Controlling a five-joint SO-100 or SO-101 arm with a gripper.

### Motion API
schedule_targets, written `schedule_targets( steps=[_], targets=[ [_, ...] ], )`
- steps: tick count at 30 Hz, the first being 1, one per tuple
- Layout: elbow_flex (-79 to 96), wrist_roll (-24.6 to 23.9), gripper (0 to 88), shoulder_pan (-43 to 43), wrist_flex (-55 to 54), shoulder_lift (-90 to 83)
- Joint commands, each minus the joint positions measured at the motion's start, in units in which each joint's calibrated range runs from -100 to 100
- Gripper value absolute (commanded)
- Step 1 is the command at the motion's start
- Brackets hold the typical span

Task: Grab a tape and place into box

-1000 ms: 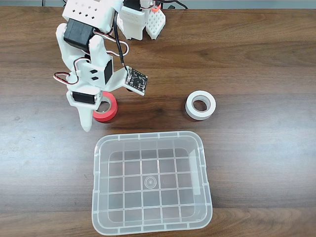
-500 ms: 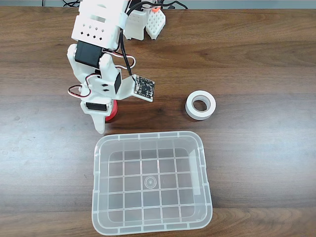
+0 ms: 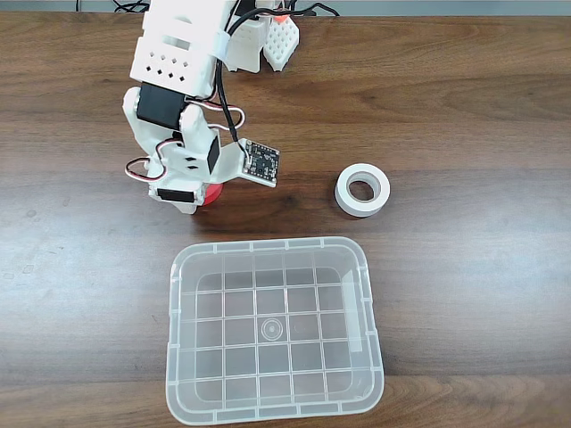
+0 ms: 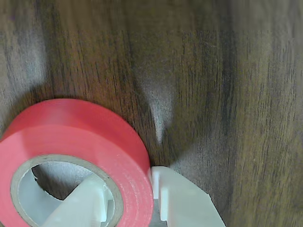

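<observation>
The red tape (image 3: 212, 193) lies flat on the wooden table just above the box's upper left corner, mostly hidden under the arm. In the wrist view the tape (image 4: 71, 127) sits at the lower left, pale core showing. My gripper (image 3: 198, 201) points down onto it. One white finger (image 4: 90, 203) is inside the core and the other finger (image 4: 175, 198) is outside, so my gripper (image 4: 132, 198) presses on the roll's wall from both sides. The clear box (image 3: 268, 242) with a grid bottom sits empty below the tape.
A white tape roll (image 3: 362, 190) lies to the right of the arm, above the box's right corner. White plastic parts (image 3: 268, 40) stand at the table's far edge beside the arm's base. Bare wood surrounds the box on the left and right.
The arm has swung right and dropped onto the red tape, covering most of it. The long finger seen beside the roll earlier now stands steeply at it.
</observation>
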Motion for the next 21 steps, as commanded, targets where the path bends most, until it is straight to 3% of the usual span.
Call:
schedule_targets(
  steps=[1, 15, 21],
  targets=[
    [-5.55, -0.49, 2.5, 0.4, 3.59, -3.11],
    [-16.41, -0.49, 2.5, -0.48, 18.75, -27.81],
    [-28.77, -0.54, 2.5, -3.91, 23.71, -33.6]
  ],
)
